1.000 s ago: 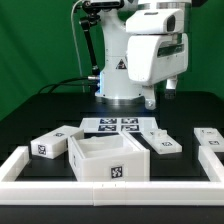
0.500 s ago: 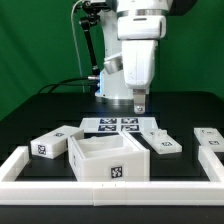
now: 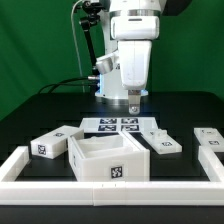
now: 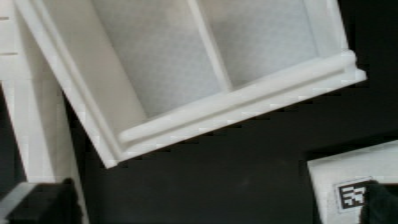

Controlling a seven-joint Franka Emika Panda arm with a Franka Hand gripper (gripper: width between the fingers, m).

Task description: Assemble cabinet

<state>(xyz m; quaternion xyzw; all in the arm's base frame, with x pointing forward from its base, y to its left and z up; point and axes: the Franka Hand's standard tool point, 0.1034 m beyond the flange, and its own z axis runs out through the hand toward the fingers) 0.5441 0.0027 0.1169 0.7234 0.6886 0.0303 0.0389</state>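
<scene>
Within the last second the gripper (image 3: 133,100) has been swung from the exterior view's right to above the marker board (image 3: 118,126), toward the desk's far edge. Nothing is seen held, and it is fully parted. The box (image 3: 108,158) is found at the middle of the near edge, with a block (image 3: 160,142) and panel (image 3: 52,142) loose beside it, so assembly is judged not yet begun.

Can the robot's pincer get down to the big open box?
Probably yes. The pincer hangs in the air above the table, and nothing lies on the box or stands between the two. The box's open top is free.
</scene>
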